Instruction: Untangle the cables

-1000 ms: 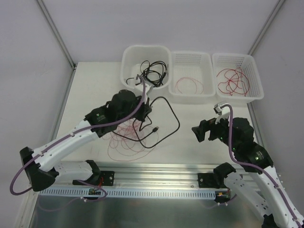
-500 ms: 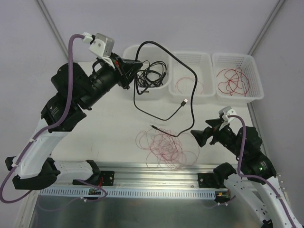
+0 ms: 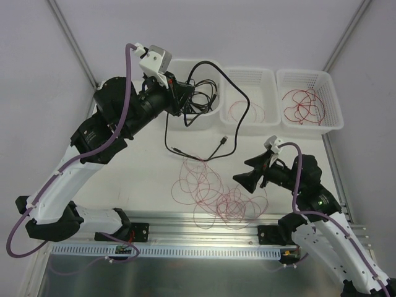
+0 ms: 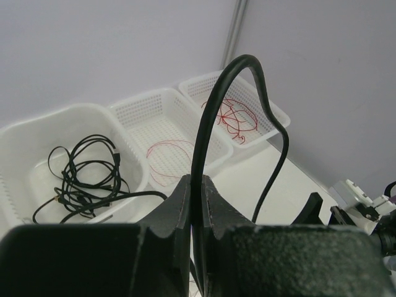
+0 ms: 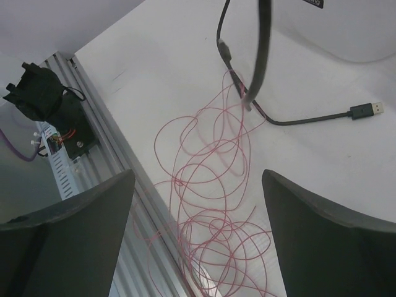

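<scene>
Black cable [image 4: 199, 139] between left fingers [image 4: 178, 207]

Both arms are built alike: the left arm [image 3: 62, 176] and the right arm [image 3: 303, 179] have smooth white shells along the long links and bulky matte-black housings at the joints. A thick purple cable [image 3: 128, 68] is strapped along each arm. A small white-and-grey camera block [image 3: 154, 60] caps the left wrist. A tiny green light [image 3: 320, 200] glows on the right arm. Both arms' jaws are black with a grainy finish.
</scene>
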`<act>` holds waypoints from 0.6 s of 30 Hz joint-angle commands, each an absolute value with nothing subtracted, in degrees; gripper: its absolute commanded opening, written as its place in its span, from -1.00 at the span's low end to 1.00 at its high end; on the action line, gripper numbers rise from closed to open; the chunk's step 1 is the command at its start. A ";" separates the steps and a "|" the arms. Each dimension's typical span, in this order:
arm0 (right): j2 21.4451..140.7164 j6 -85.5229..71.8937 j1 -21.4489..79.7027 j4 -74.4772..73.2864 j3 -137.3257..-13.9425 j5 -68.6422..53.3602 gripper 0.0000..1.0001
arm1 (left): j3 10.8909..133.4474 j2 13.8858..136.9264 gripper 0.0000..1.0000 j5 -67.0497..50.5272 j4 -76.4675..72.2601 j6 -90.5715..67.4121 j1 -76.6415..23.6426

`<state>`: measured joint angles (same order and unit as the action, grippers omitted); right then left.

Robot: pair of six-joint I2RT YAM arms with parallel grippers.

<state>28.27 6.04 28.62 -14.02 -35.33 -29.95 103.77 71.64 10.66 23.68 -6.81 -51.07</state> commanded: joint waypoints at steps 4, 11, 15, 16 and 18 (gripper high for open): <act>28.30 7.30 28.74 -11.61 -33.14 -34.28 0.76 | 104.59 70.40 -1.00 12.22 21.62 -7.73 -51.59; 33.38 0.97 29.18 8.22 -26.64 -25.85 0.71 | 104.06 69.79 -1.00 12.22 21.62 -8.96 -51.59; 38.75 0.18 31.11 17.12 -25.66 -24.79 0.66 | 103.89 69.61 -1.00 12.22 21.62 -9.58 -51.59; 39.72 0.87 32.59 19.23 -25.75 -24.18 0.67 | 103.80 69.52 -1.00 12.04 21.62 -9.93 -51.59; 42.61 1.93 34.27 20.91 -25.93 -22.07 0.66 | 103.54 69.61 -1.00 11.69 21.45 -10.37 -51.59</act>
<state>40.45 1.76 32.12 9.37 -25.45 -24.64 103.48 71.37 11.09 23.94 -8.67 -51.07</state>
